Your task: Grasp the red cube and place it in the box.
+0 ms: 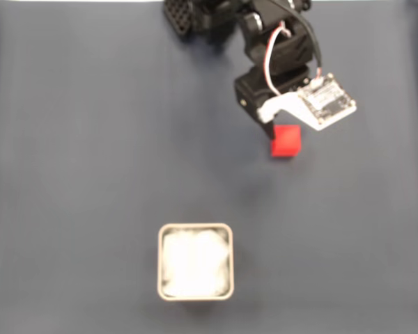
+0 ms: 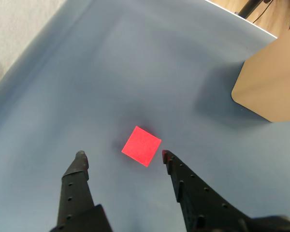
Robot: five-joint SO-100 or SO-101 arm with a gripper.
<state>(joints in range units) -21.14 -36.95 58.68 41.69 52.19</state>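
Black two-finger gripper (image 2: 122, 155) spread wide just short of small matte red cube (image 2: 141, 146) on blue cloth, probably light and rigid, best pinched across opposite flat faces.

Pincer (image 2: 122, 155) spread wide, angled downward, empty.

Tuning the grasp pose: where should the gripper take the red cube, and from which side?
Take the red cube across two opposite flat side faces, coming down from above. In the wrist view it sits turned like a diamond against the open gripper, whose fingers point at corners, so rotating the wrist first would probably square the pads to the faces.
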